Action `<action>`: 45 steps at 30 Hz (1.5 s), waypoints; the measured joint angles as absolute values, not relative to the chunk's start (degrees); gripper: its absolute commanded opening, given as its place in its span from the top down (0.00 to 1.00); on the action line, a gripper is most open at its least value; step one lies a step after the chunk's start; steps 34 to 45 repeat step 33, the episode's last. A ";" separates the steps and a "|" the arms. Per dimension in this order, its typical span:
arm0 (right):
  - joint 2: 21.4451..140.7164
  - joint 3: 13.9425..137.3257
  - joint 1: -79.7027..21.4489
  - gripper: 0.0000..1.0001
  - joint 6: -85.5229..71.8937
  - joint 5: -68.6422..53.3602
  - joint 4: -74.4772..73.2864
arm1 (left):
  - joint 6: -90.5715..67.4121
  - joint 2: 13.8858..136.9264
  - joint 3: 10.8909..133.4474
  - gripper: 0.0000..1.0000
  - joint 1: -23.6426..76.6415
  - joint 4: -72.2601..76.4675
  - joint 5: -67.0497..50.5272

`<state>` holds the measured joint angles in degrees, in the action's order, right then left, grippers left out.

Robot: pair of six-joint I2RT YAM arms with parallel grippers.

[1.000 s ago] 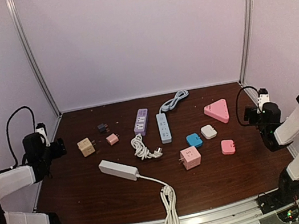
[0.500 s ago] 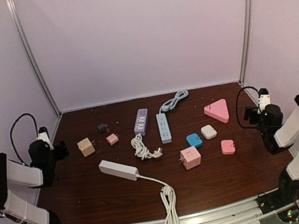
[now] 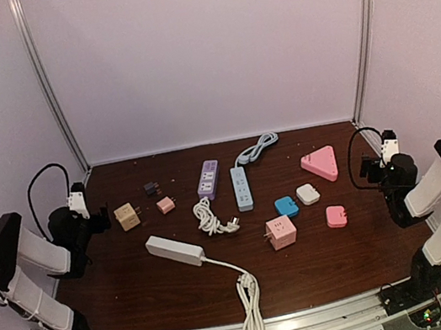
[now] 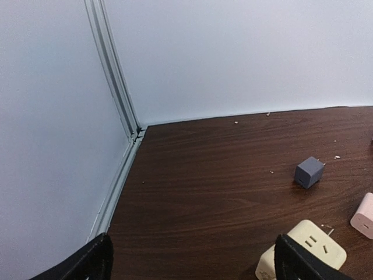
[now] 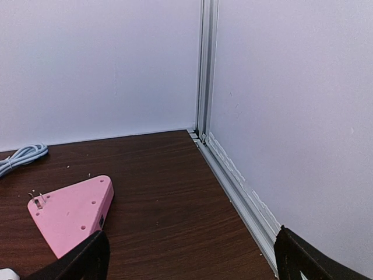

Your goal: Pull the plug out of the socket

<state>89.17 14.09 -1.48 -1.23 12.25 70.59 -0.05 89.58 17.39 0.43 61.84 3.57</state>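
We find the left gripper (image 4: 192, 261) at the 9 o'clock edge of the table (image 3: 325, 270). Its claw is spread wide, with a fingertip in each bottom corner of the wrist view and bare wood between them.

The beige cube socket (image 3: 127, 216) sits just at its 3 o'clock, near but not touched. In the left wrist view a beige piece (image 4: 265, 269) adjoins the cube's lower side; we cannot tell whether it is a seated plug. The dark plug (image 4: 309, 171) lies loose at the cube's 1 o'clock and the small pink plug (image 3: 166, 204) at its 3 o'clock.

The right gripper (image 5: 192, 256) stands at the 3 o'clock edge, likewise wide and holding nothing. It is close to the side rail (image 5: 230, 175), with the pink triangle (image 5: 73, 213) at its 9 o'clock.

The white cord (image 3: 248, 297) reaches the 6 o'clock edge. Bare wood runs along the 12 o'clock wall on either side of the blue-grey cord's coil.
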 measured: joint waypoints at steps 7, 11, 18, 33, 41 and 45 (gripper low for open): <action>89.17 14.09 -1.48 0.00 -1.23 12.25 70.61 | 1.56 89.58 18.06 0.02 1.50 61.56 2.72; 89.17 14.09 -1.48 0.00 -1.21 12.25 70.59 | 1.76 89.58 18.06 0.02 1.50 61.43 2.70; 89.17 14.11 -1.48 0.00 -1.21 12.23 70.83 | 1.89 89.58 18.06 0.02 1.50 61.28 2.57; 89.17 14.09 -1.48 0.00 -1.21 12.21 70.96 | 1.89 89.58 18.06 0.02 1.50 61.17 2.55; 89.17 14.09 -1.48 0.00 -1.21 12.21 70.96 | 1.89 89.58 18.06 0.02 1.50 61.17 2.55; 89.17 14.09 -1.48 0.00 -1.21 12.21 70.96 | 1.89 89.58 18.06 0.02 1.50 61.17 2.55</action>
